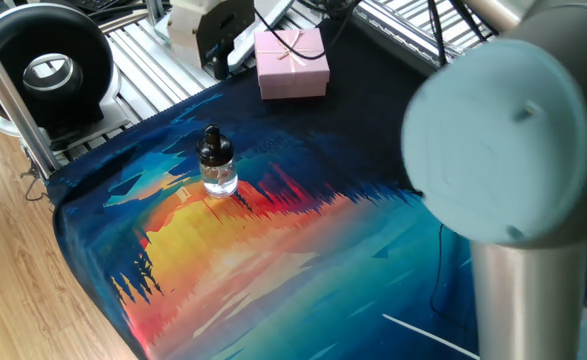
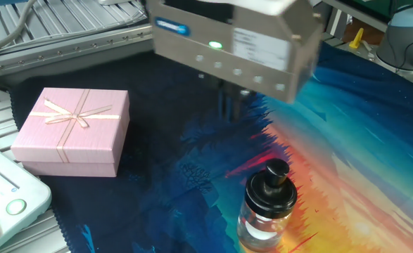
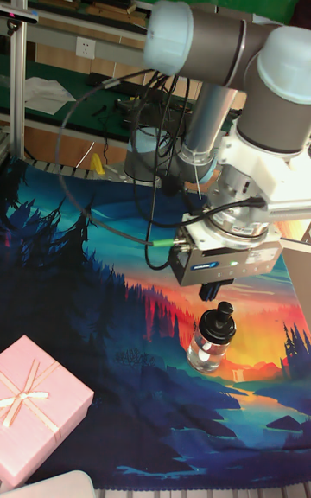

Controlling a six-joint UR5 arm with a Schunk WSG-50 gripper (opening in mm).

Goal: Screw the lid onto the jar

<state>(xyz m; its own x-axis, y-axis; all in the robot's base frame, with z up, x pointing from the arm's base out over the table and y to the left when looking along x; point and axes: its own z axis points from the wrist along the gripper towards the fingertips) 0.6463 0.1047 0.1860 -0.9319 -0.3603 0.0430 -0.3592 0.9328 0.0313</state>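
Steel claw (image 3: 212, 291) hangs above, apart from capped jar (image 3: 210, 342).

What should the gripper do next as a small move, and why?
Probably it should move over the lid and come down with its jaws around the knob. The lid already sits on the jar, which stands upright on the mat, while the gripper hangs up and to the side, touching nothing. Whether the lid is tight cannot be seen.

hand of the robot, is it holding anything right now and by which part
Nothing is held. The hand hangs above the mat, apart from the jar, and the lid sits on the jar's neck untouched.
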